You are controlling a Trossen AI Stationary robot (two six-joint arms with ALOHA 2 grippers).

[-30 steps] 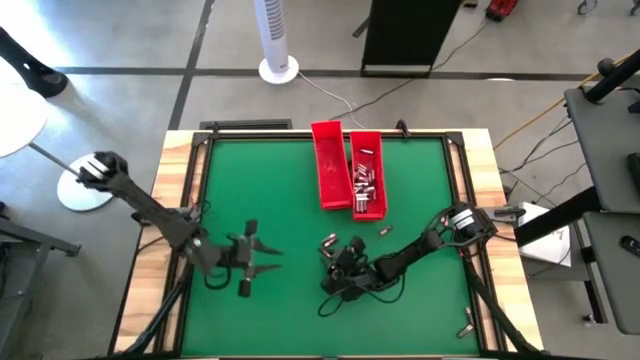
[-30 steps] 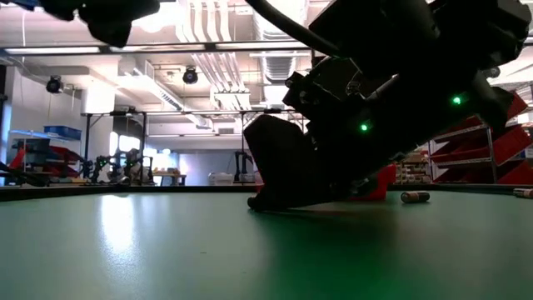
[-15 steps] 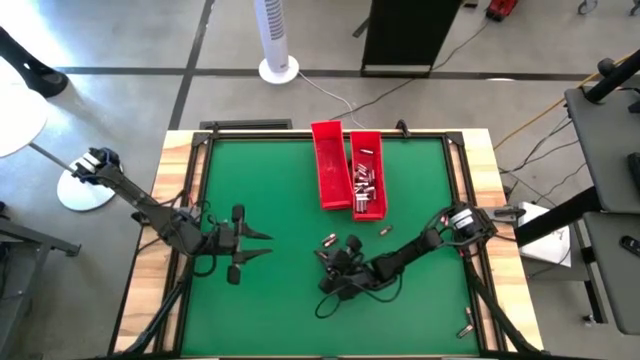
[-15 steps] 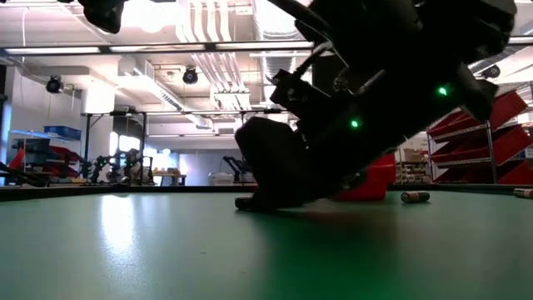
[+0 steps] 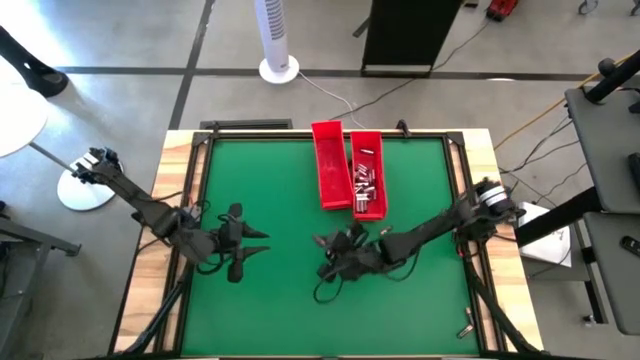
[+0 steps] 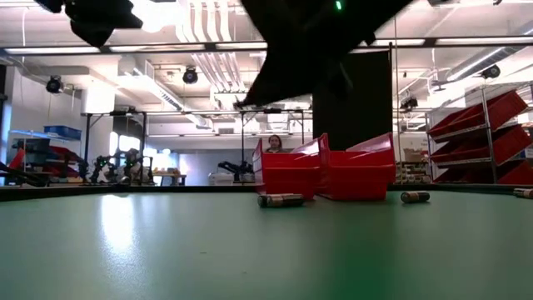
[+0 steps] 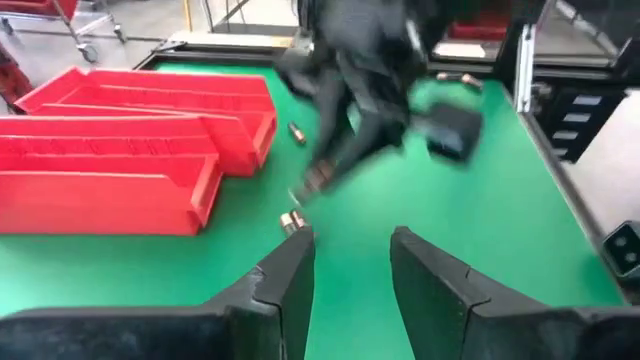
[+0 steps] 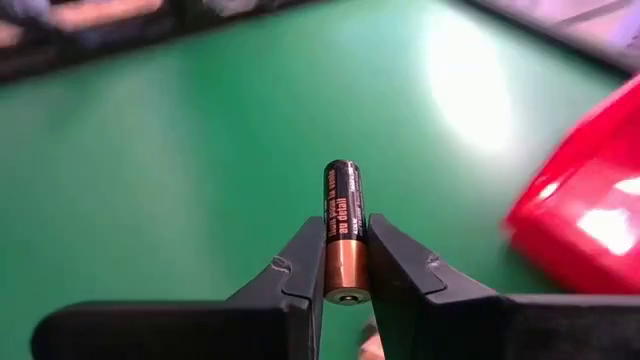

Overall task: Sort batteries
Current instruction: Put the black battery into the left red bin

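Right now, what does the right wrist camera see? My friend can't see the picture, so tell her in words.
The right hand pinches a small black-and-copper battery between its two dark fingers, holding it above the green table. A red tray shows blurry off to one side.

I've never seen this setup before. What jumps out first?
The right gripper pinches a black-and-copper battery above the green table. Two red trays sit side by side at the table's far middle, the right-hand one holding batteries. The left gripper hangs empty, fingers apart, over the table's left side.
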